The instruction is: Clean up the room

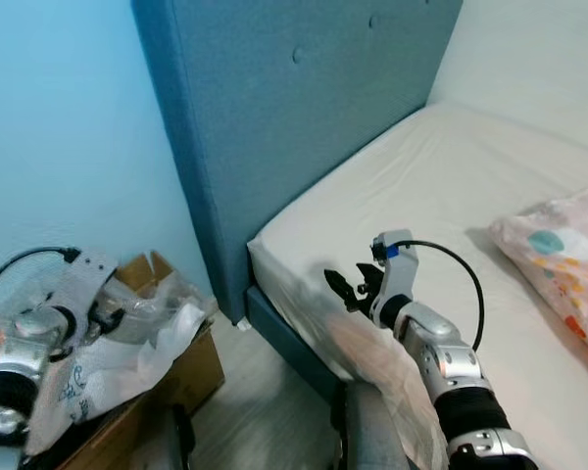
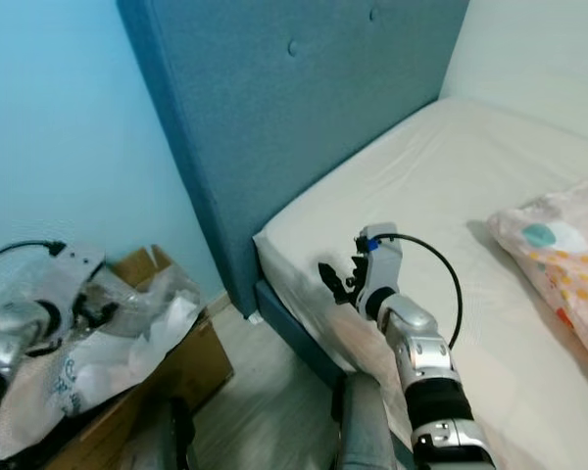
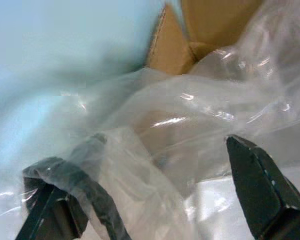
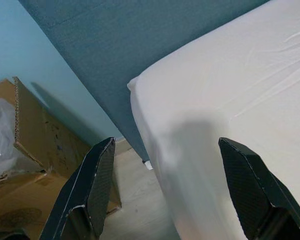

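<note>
Beside the blue wall [image 1: 69, 127], at the robot's lower left, an open cardboard box [image 1: 176, 377] stands on the pale wood floor [image 1: 265, 411], stuffed with crumpled clear plastic wrapping [image 1: 147, 333] that spills over its rim. Left gripper [image 3: 155, 200]: reaching into the box, fingers spread apart, with folds of the clear plastic lying between and over them; one finger [image 3: 255, 185] is bare, the other is draped in film. Right gripper [image 1: 351, 284]: raised over the corner of the bed [image 1: 451, 196], fingers apart and holding nothing; in the right wrist view the white mattress corner and the box edge lie beyond the two black fingers [image 4: 97, 185]. A teal upholstered headboard [image 1: 294, 117] stands between the box and the bed. A patterned pink pillow [image 1: 563, 259] rests on the sheet at the robot's right.
</note>
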Tool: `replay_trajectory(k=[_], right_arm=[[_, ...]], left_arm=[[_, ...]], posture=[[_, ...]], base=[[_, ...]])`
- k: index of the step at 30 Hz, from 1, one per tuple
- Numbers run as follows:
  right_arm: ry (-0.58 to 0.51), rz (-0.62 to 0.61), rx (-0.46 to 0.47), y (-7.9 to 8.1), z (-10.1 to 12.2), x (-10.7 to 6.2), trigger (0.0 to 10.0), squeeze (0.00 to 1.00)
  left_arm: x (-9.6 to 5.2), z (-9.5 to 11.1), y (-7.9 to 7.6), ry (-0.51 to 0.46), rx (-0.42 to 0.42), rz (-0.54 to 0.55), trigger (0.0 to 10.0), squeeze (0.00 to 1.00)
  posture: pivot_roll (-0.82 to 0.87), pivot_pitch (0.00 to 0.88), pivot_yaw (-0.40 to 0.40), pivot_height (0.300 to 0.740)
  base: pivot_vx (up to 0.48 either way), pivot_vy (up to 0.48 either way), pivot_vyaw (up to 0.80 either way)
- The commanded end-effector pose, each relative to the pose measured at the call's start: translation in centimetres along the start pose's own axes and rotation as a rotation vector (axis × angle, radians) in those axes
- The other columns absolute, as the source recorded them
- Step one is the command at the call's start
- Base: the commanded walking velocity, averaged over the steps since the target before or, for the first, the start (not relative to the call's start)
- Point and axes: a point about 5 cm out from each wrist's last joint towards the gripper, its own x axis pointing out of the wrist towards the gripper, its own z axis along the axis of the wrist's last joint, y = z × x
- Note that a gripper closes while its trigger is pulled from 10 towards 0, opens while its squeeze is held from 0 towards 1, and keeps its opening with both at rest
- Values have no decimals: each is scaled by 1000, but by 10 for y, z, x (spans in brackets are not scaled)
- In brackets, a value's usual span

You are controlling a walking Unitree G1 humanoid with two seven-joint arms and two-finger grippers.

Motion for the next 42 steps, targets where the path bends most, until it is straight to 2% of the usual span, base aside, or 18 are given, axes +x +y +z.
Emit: replay_trajectory(k=[1, 2, 3, 4, 6, 7, 8, 10, 13, 17, 20, 21, 23, 26, 28, 32, 38, 42], right_arm=[[8, 10, -1, 1, -4, 2, 10000, 0], [8, 10, -1, 1, -4, 2, 10000, 0], [10, 12, -1, 2, -4, 4, 10000, 0], [10, 12, -1, 2, -4, 4, 10000, 0], [12, 17, 1, 3, -5, 5, 10000, 0], [14, 25, 0, 5, -6, 7, 10000, 0], [14, 25, 0, 5, -6, 7, 10000, 0], [17, 36, 2, 7, -8, 9, 10000, 0], [18, 41, 4, 9, -10, 10, 10000, 0], [6, 71, 32, 14, -12, 11, 10000, 0], [-2, 94, 46, 18, -13, 12, 10000, 0], [-10, 148, 66, 29, -17, 13, 10000, 0], [-10, 182, 83, 37, -21, 14, 10000, 0], [-7, 190, 88, 39, -22, 14, 10000, 0], [6, 197, 86, 43, -27, 15, 10000, 0], [12, 199, 85, 44, -29, 16, 10000, 0], [20, 200, 76, 43, -29, 17, 10000, 0], [23, 197, 73, 42, -30, 17, 10000, 0]], left_arm=[[-9, -5, 6, 70, 95, -10, 10000, 0], [-9, -5, 6, 70, 95, -10, 10000, 0], [-15, -8, 9, 113, 163, -24, 10000, 0], [-15, -8, 9, 113, 163, -24, 10000, 0], [-21, -14, 12, 178, 231, -38, 10000, 0], [-29, -24, 16, 264, 295, -52, 10000, 0], [-29, -24, 16, 264, 295, -52, 10000, 0], [-41, -44, 19, 407, 355, -74, 10000, 0], [-50, -53, 21, 481, 353, -73, 10000, 0], [-59, -57, 30, 542, 274, 11, 10000, 0], [-63, -55, 36, 554, 258, 56, 10000, 0], [-72, -47, 50, 554, 260, 142, 10000, 0], [-80, -37, 62, 537, 271, 218, 10000, 0], [-82, -33, 66, 526, 273, 244, 10000, 0], [-91, -26, 75, 523, 292, 275, 10000, 0], [-95, -27, 71, 518, 289, 214, 10000, 0], [-87, -16, 46, 316, 91, 23, 10000, 0], [-85, -27, 35, 352, 84, -47, 10000, 0]], posture=[[-40, 66, -48, 560], [-40, 66, -48, 560], [-33, 61, -50, 560], [-33, 61, -50, 560], [-31, 59, -51, 560], [-29, 53, -53, 560], [-29, 53, -53, 560], [-25, 50, -52, 560], [-26, 47, -52, 560], [-26, 46, -50, 560], [-26, 47, -49, 560], [-20, 49, -51, 560], [-18, 47, -51, 560], [-18, 47, -51, 560], [-10, 46, -54, 560], [-8, 44, -57, 560], [-2, 40, -62, 560], [1, 40, -63, 560]], base=[[0, 0, 0], [0, 0, 0], [0, 0, 0], [0, 0, 0], [0, 0, 0], [0, 0, 0], [0, 0, 0], [0, 0, 0], [0, 0, 0], [0, 0, 0], [0, 0, 0], [0, 0, 0], [0, 0, 0], [0, 0, 0], [0, 0, 0], [0, 0, 0], [0, 0, 0], [0, 0, 0]])
